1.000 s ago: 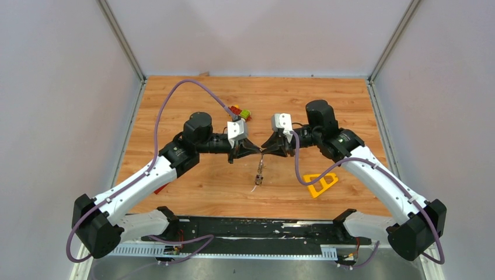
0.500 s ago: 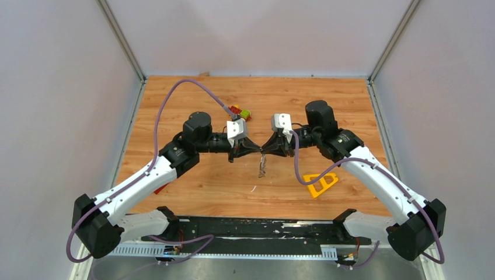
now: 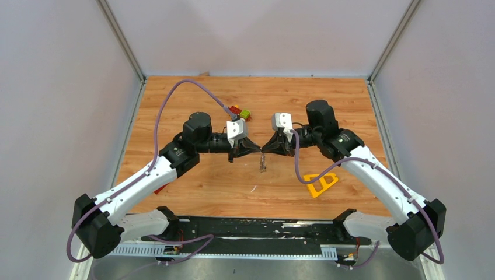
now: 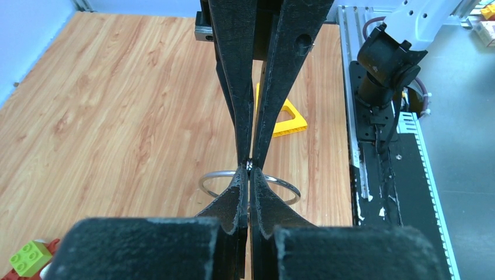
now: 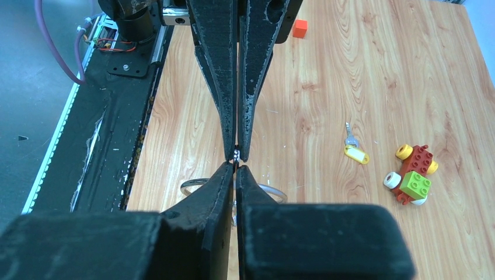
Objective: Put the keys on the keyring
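The keyring (image 4: 220, 173) is a thin silver wire ring held in the air between both grippers, which meet tip to tip above the table's middle. My left gripper (image 4: 250, 170) is shut on it, and so is my right gripper (image 5: 235, 165). The ring's arcs show on both sides of the fingers in the right wrist view (image 5: 192, 181). In the top view the left gripper (image 3: 257, 151) and right gripper (image 3: 266, 151) touch, and small silver keys (image 3: 262, 165) hang below them. A key with a pale yellow tag (image 5: 355, 153) lies loose on the table.
A red-green-yellow toy car (image 3: 240, 112) sits behind the left gripper and also shows in the right wrist view (image 5: 411, 175). A yellow plastic triangle (image 3: 320, 184) lies under the right arm. A small orange block (image 5: 300, 28) lies near the left arm. The black base rail (image 3: 262, 227) runs along the near edge.
The hanging keys are still dangling just under the joined fingertips. Both grippers stay shut and tip to tip.
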{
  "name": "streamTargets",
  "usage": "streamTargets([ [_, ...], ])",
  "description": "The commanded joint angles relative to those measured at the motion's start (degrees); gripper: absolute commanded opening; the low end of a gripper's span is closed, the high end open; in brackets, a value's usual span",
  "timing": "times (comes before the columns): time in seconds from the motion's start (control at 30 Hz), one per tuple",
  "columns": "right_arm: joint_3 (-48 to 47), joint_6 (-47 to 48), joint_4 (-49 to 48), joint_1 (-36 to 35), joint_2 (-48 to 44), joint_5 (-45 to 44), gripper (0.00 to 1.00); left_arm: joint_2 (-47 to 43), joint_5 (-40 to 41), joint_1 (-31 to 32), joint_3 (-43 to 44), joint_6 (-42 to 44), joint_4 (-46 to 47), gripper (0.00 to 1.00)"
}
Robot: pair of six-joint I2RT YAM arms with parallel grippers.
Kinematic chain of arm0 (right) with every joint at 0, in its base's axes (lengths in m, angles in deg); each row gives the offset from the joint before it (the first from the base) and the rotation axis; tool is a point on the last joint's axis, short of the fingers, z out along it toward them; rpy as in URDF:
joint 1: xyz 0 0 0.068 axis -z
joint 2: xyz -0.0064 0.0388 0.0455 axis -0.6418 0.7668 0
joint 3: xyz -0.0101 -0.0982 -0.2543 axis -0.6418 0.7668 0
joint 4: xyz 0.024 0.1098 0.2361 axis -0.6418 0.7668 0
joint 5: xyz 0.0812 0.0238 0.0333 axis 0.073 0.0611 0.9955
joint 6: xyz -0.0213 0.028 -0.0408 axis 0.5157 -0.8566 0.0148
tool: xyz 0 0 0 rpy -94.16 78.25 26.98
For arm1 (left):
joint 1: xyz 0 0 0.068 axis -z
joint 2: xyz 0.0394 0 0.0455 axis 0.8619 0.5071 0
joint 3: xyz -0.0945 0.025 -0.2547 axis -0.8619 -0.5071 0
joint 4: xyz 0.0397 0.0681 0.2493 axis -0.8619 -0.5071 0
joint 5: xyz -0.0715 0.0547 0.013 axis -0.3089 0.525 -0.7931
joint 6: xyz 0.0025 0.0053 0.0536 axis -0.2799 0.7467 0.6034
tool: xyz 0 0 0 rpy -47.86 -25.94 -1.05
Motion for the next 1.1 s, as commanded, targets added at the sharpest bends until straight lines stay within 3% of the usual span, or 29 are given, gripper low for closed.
streamTargets([
  [0.0, 0.1, -0.1, -1.9, 0.4, 0.0, 0.8, 0.03, -1.4, -1.3, 0.1, -0.1, -0.5, 2.6, 0.00],
  [0.13, 0.1, -0.1, -2.0, 0.4, 0.1, 1.1, 0.01, -1.4, -1.3, 0.1, 0.1, -0.6, 2.6, 0.00],
  [0.3, 0.2, -0.4, -2.2, 0.5, 0.6, 1.8, 0.08, -1.1, -1.6, 0.1, 0.3, -1.2, 2.9, 0.00],
  [0.5, 0.3, -0.9, -2.8, 0.4, 1.0, 2.5, 0.08, -1.1, -1.9, 0.1, -0.3, -2.1, 3.9, 0.00],
  [0.83, 0.3, -1.4, -3.3, 0.4, 1.0, 2.7, 0.00, -1.1, -1.8, 0.1, -0.6, -2.5, 4.6, 0.00],
  [1.07, 1.0, -0.9, -4.0, 0.7, -0.3, 0.0, 0.00, -2.1, -1.6, -0.2, -1.2, -1.0, 4.4, 0.00],
])
